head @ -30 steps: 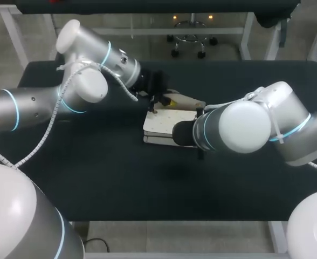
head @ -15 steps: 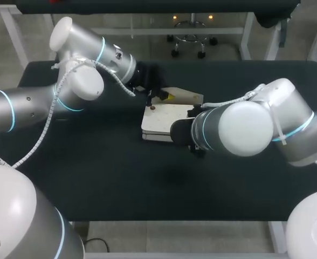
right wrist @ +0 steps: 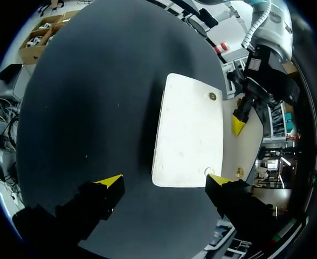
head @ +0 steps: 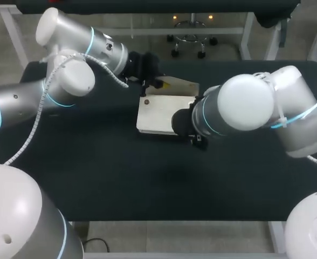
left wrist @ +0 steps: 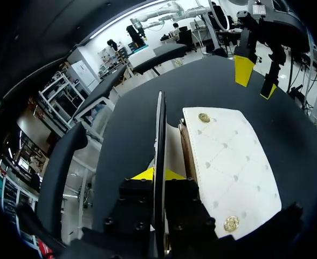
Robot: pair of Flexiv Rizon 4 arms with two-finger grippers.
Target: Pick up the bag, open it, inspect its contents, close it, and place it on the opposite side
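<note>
The white quilted bag (head: pixel 161 112) hangs over the middle of the black table (head: pixel 94 178), with its flap (head: pixel 181 86) lifted at the far side. My left gripper (head: pixel 152 86) is shut on the flap's edge. In the left wrist view the flap (left wrist: pixel 159 129) runs edge-on through the left gripper (left wrist: pixel 158 176), with the bag's body (left wrist: pixel 228 167) beside it. My right gripper (right wrist: pixel 164 181) is open, its yellow tips either side of the bag's (right wrist: pixel 190 132) near end. In the head view its fingers are hidden under the right arm (head: pixel 239 113).
Round brass studs (left wrist: pixel 204 117) sit on the bag's front. Beyond the bag in the left wrist view, the right gripper's yellow fingertips (left wrist: pixel 243 70) hang over the table. Bare black cloth lies in front and to both sides.
My right gripper has opened and let go of the bag. The left arm has drawn the flap and bag leftward and slightly farther back.
</note>
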